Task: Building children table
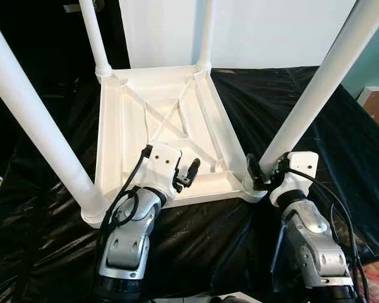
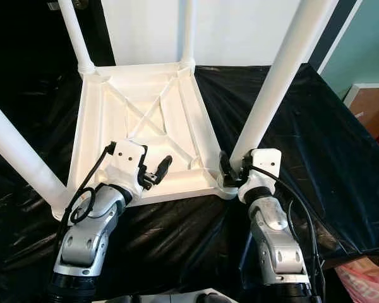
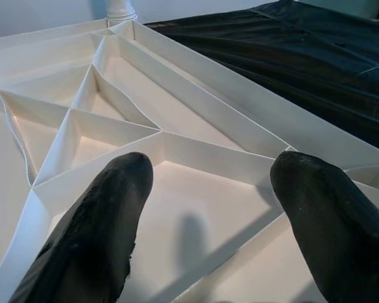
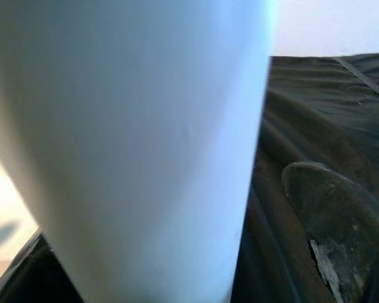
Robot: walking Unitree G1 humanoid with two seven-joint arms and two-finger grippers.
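I see the white children's table lying upside down on the black-draped counter, legs up. My right end effector is open around the near right leg at its base. My left end effector hovers spread above the ribbed underside.

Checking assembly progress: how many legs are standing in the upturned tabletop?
4. Far-left leg and far-right leg at the back corners, near-left leg at the front corner, near-right leg with the right gripper at its base.
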